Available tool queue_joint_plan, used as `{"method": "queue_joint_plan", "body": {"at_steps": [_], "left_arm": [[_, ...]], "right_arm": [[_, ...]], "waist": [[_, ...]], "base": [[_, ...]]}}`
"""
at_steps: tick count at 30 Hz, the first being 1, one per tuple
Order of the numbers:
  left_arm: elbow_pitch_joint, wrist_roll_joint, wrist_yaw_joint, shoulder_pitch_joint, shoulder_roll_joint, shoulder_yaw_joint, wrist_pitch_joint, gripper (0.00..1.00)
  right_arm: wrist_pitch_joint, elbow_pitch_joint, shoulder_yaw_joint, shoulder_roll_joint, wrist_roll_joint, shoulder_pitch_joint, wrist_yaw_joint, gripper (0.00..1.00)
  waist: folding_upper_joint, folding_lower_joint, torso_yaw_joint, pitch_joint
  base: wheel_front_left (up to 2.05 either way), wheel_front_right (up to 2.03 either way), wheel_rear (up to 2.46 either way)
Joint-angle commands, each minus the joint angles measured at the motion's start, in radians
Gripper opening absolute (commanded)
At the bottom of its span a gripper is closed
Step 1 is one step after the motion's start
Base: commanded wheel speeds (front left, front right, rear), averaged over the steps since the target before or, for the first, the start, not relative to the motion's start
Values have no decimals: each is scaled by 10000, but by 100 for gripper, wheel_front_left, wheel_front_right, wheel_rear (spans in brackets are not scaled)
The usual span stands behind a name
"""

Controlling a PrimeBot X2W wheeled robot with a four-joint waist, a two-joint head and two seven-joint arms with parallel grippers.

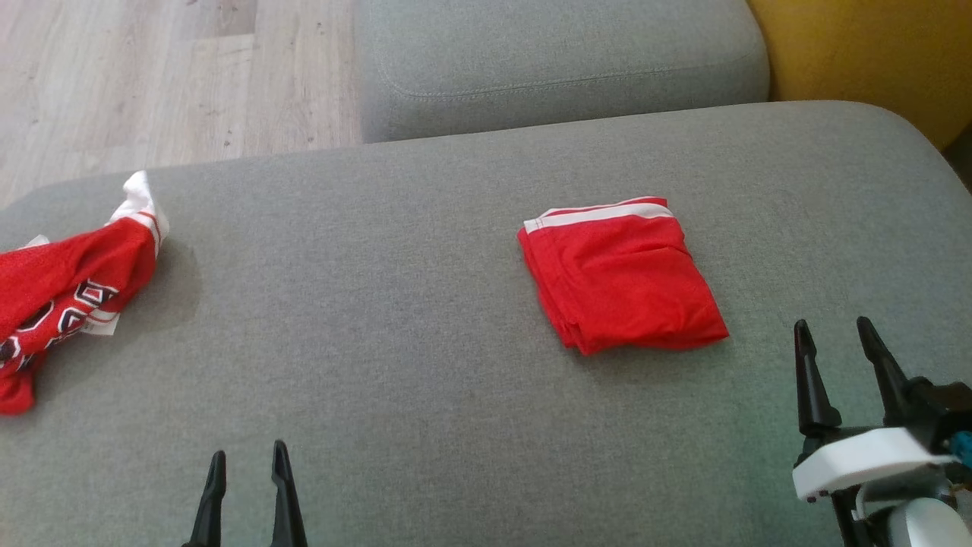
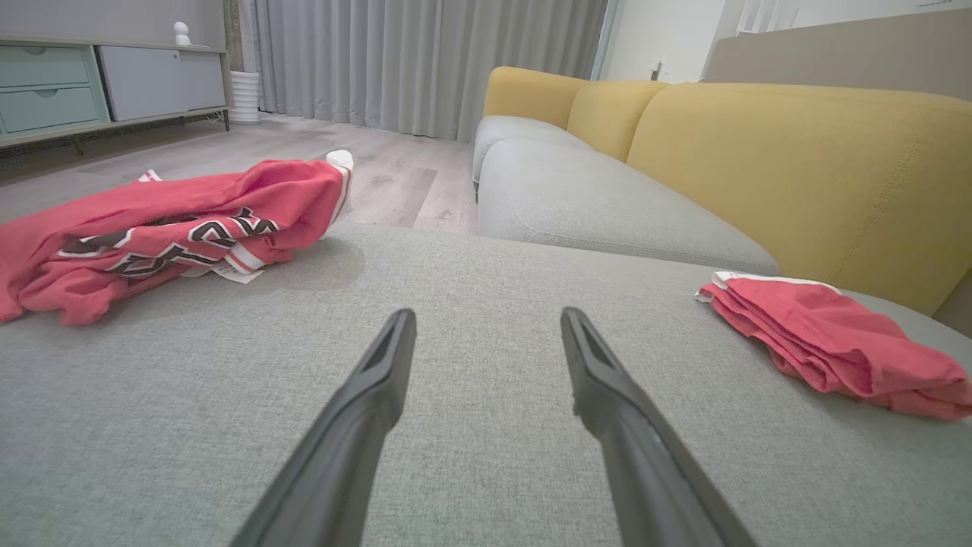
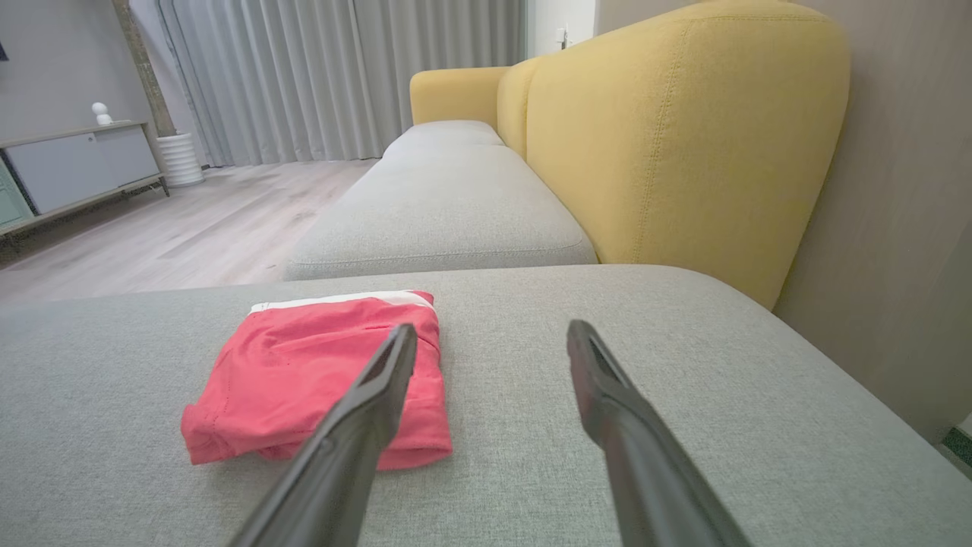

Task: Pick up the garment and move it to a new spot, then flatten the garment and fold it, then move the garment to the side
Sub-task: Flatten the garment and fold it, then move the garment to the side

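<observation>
A red garment (image 1: 623,281) with a white band lies folded into a neat square on the grey cushion (image 1: 395,319), right of centre; it also shows in the left wrist view (image 2: 835,342) and the right wrist view (image 3: 304,372). A second red garment (image 1: 68,281) with white trim and black lettering lies crumpled at the cushion's left edge (image 2: 167,228). My left gripper (image 1: 250,452) is open and empty at the near edge, between the two (image 2: 487,315). My right gripper (image 1: 831,324) is open and empty, near and to the right of the folded garment (image 3: 491,328).
A second grey seat cushion (image 1: 554,61) lies beyond, with a yellow backrest (image 1: 858,45) at the right. Wooden floor (image 1: 152,76) lies past the cushion's far left edge. A low cabinet (image 2: 76,83) and curtains stand far off.
</observation>
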Motion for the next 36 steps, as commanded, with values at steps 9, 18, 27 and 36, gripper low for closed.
{"method": "queue_joint_plan", "body": {"at_steps": [9, 18, 27, 36], "left_arm": [[-400, 225, -15, 11, -51, 346, -95, 100], [-390, 278, -57, 49, -51, 560, -95, 100], [-132, 305, -129, -72, -51, 712, -95, 100], [-12, 299, -140, -112, -51, 908, -95, 100]], "right_arm": [[-625, 106, 189, 77, -293, -138, 67, 100], [-1278, 699, 424, 282, -579, 190, 67, 100], [-1598, 710, 392, 424, -882, 556, 67, 100], [-1615, 441, 752, 490, -925, 726, 67, 100]], "waist": [[-1, 1, 145, -122], [-1, 1, 269, -244], [-1, 1, 349, -306], [-1, 1, 170, -273]], "base": [[0, 0, 0], [0, 0, 0], [0, 0, 0], [0, 0, 0]]}}
